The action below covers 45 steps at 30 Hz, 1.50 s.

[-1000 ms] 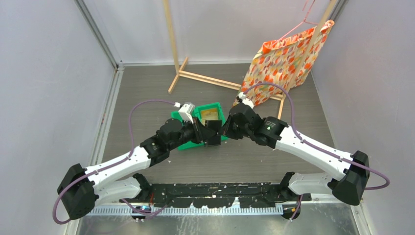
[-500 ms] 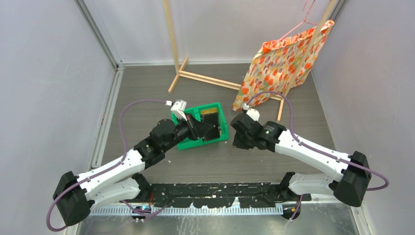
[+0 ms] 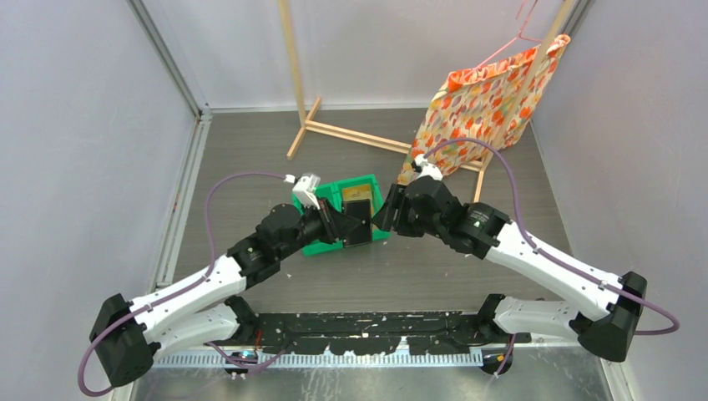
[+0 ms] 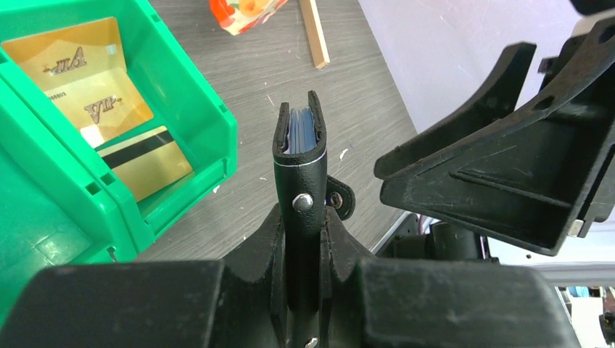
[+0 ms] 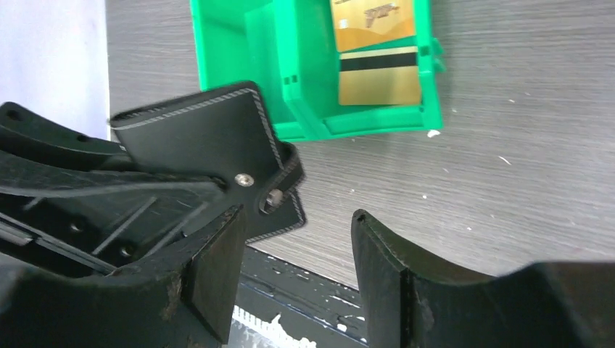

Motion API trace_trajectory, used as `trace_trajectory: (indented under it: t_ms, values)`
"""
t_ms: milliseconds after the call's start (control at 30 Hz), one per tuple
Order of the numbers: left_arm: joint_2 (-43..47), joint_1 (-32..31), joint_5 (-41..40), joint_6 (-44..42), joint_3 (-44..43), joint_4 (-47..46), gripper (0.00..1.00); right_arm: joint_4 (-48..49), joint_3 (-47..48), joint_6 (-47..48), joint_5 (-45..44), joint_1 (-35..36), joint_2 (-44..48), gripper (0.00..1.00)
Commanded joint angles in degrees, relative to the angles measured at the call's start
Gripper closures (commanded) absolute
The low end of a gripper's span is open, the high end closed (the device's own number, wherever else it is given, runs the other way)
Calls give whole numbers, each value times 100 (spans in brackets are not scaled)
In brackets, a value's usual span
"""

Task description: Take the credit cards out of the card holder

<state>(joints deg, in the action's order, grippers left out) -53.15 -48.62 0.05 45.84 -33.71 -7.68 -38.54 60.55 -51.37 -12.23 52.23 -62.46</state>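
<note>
Top view: the black two-finger left end effector [image 3: 336, 224] pinches the flat navy-black bi-fold card holder [image 3: 361, 227] over the near edge of the green two-compartment plastic bin [image 3: 312, 248]. The right end effector [image 3: 386, 215] is just beside it.

Left wrist: holder edge-on, flaps barely parted. Golden-tan credit cards [image 4: 94, 94] lie in the bin; cards left inside, cannot tell.

Right wrist: jaws spread, holder not between them.

Best move, probably: centre the fingers over the open edge, nip one card, pull straight out.
</note>
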Motion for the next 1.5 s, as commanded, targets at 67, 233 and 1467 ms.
trace_trajectory:
  t_ms: [67, 233, 1467]
  values:
    - [-129, 11, 321, -35, -347, -80, 99, 702, 191, 362, 495, -2, -477, 39]
    - [-97, 17, 321, 11, -293, -123, 100, 634, -110, 255, 355, -75, -628, 48]
    - [-184, 169, 1185, 707, -218, -518, 99, 3181, -2447, -551, 3813, -1852, 1008, 48]
